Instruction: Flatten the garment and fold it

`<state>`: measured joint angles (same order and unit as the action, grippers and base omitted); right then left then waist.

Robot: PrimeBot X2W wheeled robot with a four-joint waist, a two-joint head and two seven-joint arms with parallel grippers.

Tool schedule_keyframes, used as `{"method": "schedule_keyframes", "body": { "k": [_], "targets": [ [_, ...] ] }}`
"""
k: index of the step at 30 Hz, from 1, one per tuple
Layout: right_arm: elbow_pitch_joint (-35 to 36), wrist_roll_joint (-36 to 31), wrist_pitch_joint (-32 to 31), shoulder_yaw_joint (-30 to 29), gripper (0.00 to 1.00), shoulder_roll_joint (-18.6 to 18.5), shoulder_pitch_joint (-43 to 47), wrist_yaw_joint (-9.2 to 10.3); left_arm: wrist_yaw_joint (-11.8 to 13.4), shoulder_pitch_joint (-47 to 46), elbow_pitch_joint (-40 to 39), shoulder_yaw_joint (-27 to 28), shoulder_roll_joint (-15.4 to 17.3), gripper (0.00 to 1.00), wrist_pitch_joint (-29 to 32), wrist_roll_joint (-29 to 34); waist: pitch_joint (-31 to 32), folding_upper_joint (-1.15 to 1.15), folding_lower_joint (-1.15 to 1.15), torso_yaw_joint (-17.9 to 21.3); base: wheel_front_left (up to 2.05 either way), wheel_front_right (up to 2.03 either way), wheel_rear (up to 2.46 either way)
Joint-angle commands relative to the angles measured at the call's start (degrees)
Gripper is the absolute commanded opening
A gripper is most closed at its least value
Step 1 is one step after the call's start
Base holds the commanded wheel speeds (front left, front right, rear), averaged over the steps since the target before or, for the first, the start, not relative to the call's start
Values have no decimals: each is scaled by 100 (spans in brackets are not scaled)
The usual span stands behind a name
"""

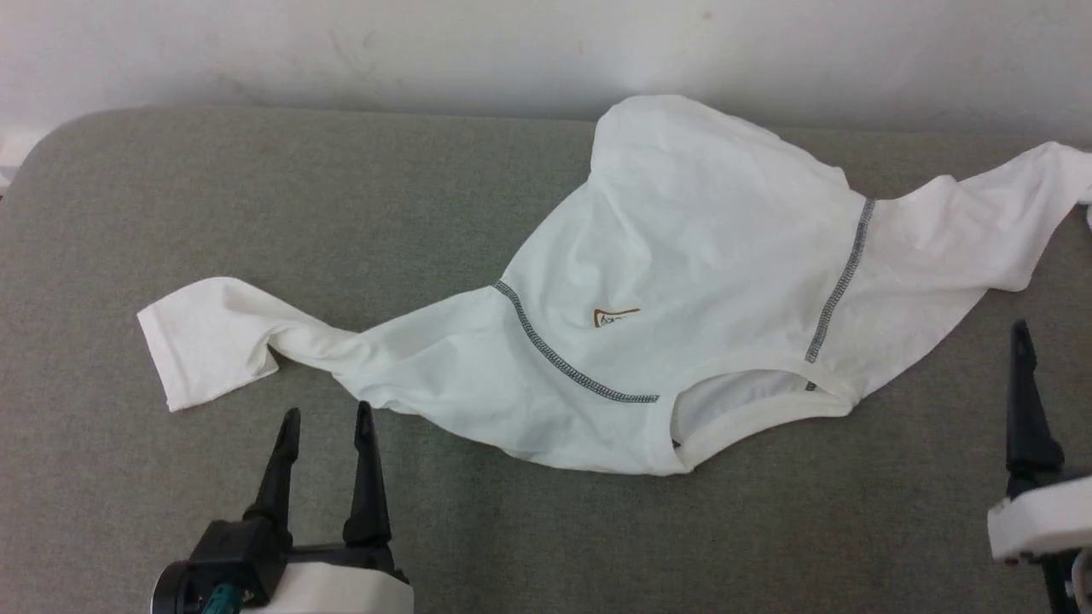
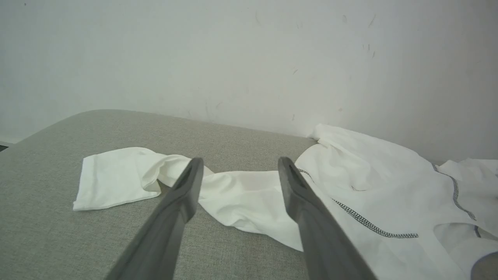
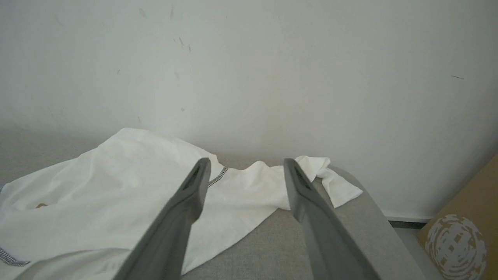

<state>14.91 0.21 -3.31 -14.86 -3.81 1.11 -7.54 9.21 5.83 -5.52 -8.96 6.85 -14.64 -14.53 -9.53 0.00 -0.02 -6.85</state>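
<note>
Finding: the garment [image 1: 682,281] lies unflattened on the grey surface [image 1: 256,196], collar towards me and far edge bunched against the wall [image 1: 341,51]. The sleeve on my left [image 1: 209,341] is twisted near the cuff; the sleeve on my right [image 1: 981,230] trails to the surface's edge.

My left gripper [image 1: 328,411] is spread wide and empty, just short of the twisted sleeve. My right gripper [image 3: 247,161] is likewise wide open, holding nothing.

Assessment: flattening has not begun. The next move calls for pinching one sleeve in each gripper and drawing them apart, untwisting the left.
</note>
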Motion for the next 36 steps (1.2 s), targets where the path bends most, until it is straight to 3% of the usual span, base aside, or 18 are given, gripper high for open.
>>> {"method": "schedule_keyframes", "body": {
  "k": [1,9,15,21,26,31,36],
  "targets": [
    [99,-47,158,-56,100,37,244,5,63,103,-38,15,0,100,2,-15,247,0,2,194,0,0,0],
    [-187,802,696,-69,100,91,977,5,161,289,-153,145,66,100,51,-97,370,0,2,350,0,0,0],
    [-195,710,738,5,100,92,756,5,86,-61,-240,200,528,100,660,63,204,0,2,470,0,0,0],
    [-215,715,705,81,100,92,597,5,-272,-783,35,61,1233,100,2039,242,-93,0,2,580,0,0,0],
    [-274,781,690,147,100,92,582,5,-677,-1255,613,-108,1485,100,3159,-12,-279,0,2,650,0,0,0],
    [-272,786,680,204,100,92,544,5,-809,-1531,1214,-199,1535,100,3563,-101,-356,0,2,715,0,0,0],
    [-221,768,607,243,100,93,497,5,-942,-1744,1926,-346,1420,100,3411,-135,-374,0,2,790,0,0,0]
  ]
}}
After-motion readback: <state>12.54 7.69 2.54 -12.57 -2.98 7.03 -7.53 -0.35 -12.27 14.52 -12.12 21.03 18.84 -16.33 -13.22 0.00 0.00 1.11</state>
